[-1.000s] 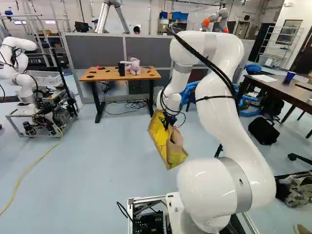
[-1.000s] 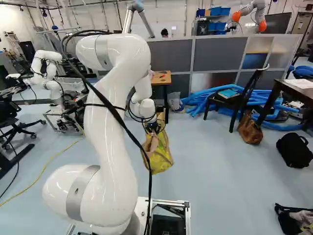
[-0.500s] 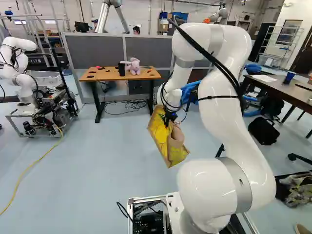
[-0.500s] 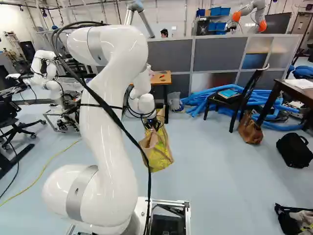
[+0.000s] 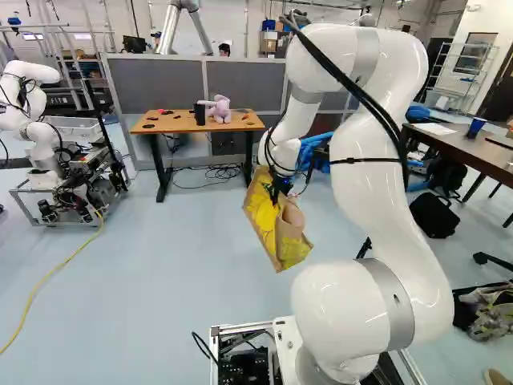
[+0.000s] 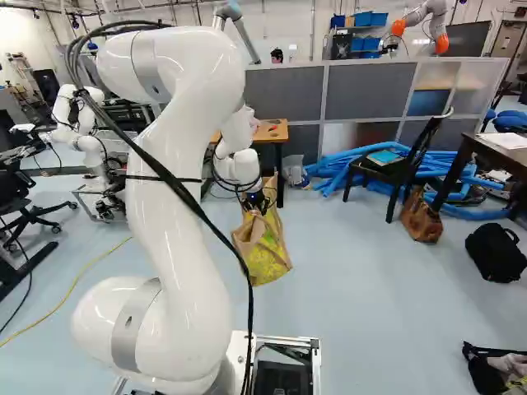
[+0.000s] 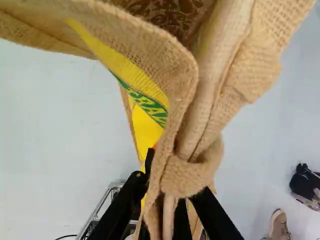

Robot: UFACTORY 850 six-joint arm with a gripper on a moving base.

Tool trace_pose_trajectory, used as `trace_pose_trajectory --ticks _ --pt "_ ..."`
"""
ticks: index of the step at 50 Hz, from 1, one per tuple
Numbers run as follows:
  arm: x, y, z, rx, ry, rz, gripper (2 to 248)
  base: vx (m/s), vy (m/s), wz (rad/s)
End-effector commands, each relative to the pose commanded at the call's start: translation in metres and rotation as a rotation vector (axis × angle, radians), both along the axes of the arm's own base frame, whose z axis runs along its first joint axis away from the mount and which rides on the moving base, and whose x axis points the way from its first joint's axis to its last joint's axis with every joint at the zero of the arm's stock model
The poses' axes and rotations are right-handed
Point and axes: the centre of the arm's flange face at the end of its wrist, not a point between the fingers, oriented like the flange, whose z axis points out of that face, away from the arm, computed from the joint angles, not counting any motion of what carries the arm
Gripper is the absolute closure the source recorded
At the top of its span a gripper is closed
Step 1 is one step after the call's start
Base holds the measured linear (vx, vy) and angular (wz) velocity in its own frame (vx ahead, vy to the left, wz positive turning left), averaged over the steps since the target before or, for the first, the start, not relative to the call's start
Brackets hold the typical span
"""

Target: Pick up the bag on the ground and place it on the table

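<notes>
- In the left base view, we have the bag point(image 5: 270, 228) hanging from our gripper point(image 5: 278, 191), off the floor point(image 5: 184, 265) as we judge it, short of the wooden table point(image 5: 167, 125) and to its right. We take the step in hand to be the lift and carry. Next we should raise the bag's bottom above the tabletop, then bring it forward and left, away from the pink plush toy point(image 5: 219, 111) and the dark cup point(image 5: 199, 114). Its long axis slants down rightward.
- In the right base view, we see that long axis run nearly upright, handle end at the gripper, bottom toward the floor, leaning slightly to the right. The table's near end stands beyond it.
- In the wrist view, our two fingers are drawn in narrow, pinching the bag's knotted handle point(image 7: 185, 176) between them. The open mouth point(image 7: 167, 15) faces back toward our wrist.
</notes>
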Motion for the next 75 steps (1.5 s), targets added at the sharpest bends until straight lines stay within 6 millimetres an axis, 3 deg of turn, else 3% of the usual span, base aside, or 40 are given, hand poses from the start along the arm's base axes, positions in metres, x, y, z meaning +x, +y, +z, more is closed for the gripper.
trace_pose_trajectory --ticks 75 --pt "-0.006 0.002 0.104 0.000 0.006 0.004 228 0.000 0.000 0.000"
